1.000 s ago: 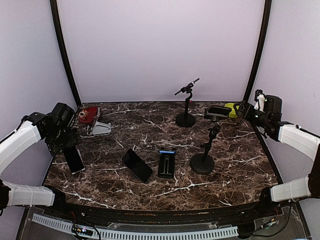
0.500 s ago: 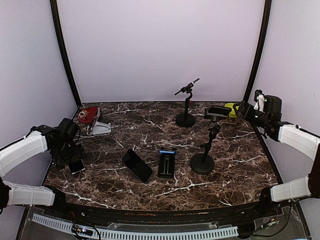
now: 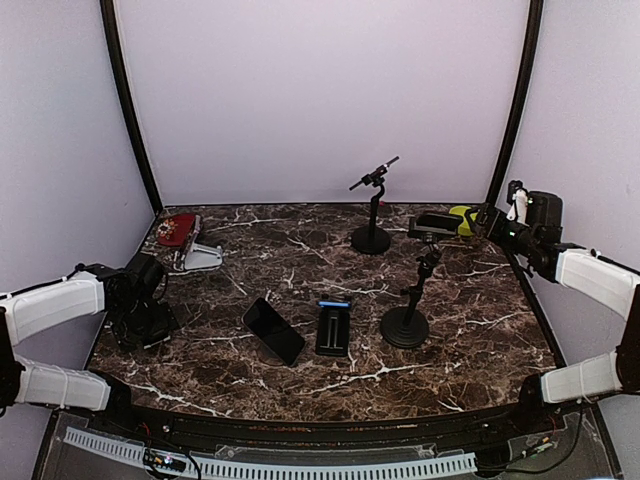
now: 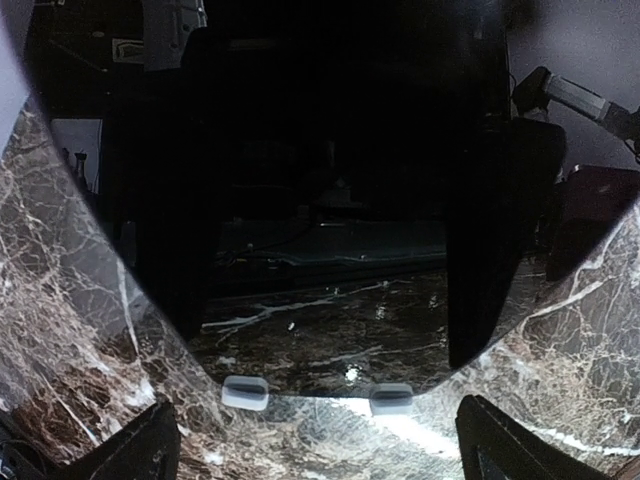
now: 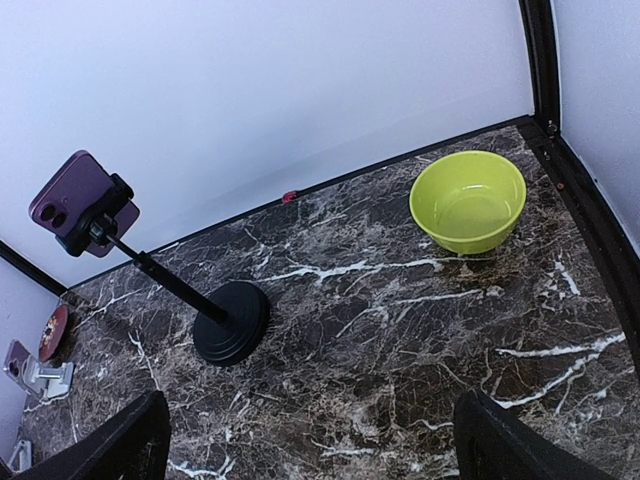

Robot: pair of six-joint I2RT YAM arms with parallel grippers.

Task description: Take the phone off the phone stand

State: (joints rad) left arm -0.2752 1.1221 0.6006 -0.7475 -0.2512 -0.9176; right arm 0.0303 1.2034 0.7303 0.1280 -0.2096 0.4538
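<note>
Phone [image 4: 330,200], dark, sits just ahead of left pincer [image 4: 320,445], low by the table [image 4: 50,300]; not clenched, the pincer is open.

No readable text, label, brand, number or sign in any view. Back of the purple phone [image 5: 75,195] on the phone stand [image 5: 230,322], upper left of the right wrist view: camera lenses only, no logo to make out. Pale markings on the red disc [image 3: 178,229], upper left of the tabletop [image 3: 480,330] in the top view: too small to read. Left wrist view: dark glossy reflections only, nothing legible.
</note>
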